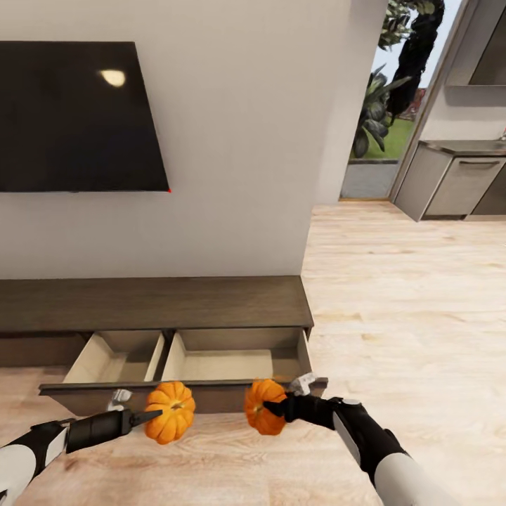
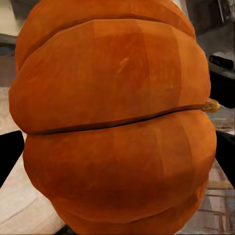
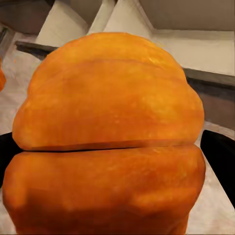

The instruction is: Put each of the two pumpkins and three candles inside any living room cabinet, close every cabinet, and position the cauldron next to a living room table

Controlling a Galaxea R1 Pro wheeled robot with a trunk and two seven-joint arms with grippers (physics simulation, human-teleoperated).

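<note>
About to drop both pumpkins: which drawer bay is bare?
Both bays look bare: the left bay and the wider right bay, split by a divider. It is crowded at the front panel, where both pumpkins hang.

TV (image 1: 74, 116): dark screen on the white wall (image 1: 239, 154), with a small bright glare near its top.
Floor (image 1: 407, 295): light wood planks.
Doorway (image 1: 397, 105): leafy plants and grass beyond, possibly a garden.
Kitchen units (image 1: 457, 183): grey, at far right, under a grey counter (image 1: 467, 146).
</note>
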